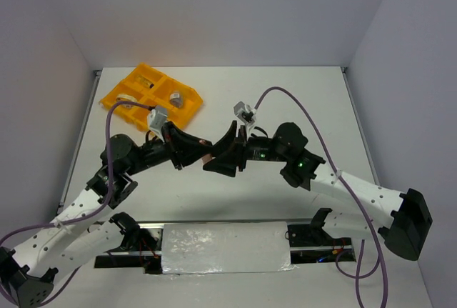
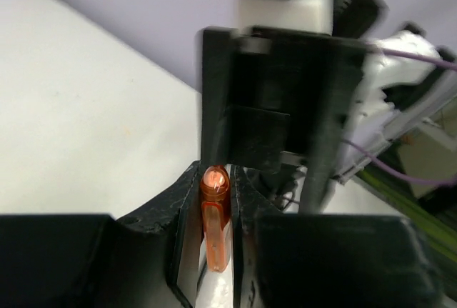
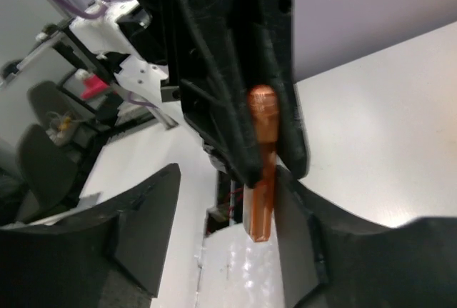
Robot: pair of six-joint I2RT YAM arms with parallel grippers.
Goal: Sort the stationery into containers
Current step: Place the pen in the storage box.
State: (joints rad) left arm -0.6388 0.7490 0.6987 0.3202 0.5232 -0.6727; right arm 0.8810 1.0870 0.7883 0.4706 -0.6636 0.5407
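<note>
Left gripper point(image 2: 214, 188) is pinching the orange piece point(image 2: 216, 233) — right gripper point(image 3: 230, 197) is gaping wide around it; centre before clamping, tray point(image 1: 108, 99) sitting at 10 o'clock.

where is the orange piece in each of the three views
top external: the orange piece is a small speck near picture centre, at the tip of the left gripper.
left wrist: bottom centre, upright, clamped between that camera's own fingers.
right wrist: centre, held by the dark fingers reaching in from the top.
Shared landmark: the left gripper's black fingers around it show in all three views.
</note>
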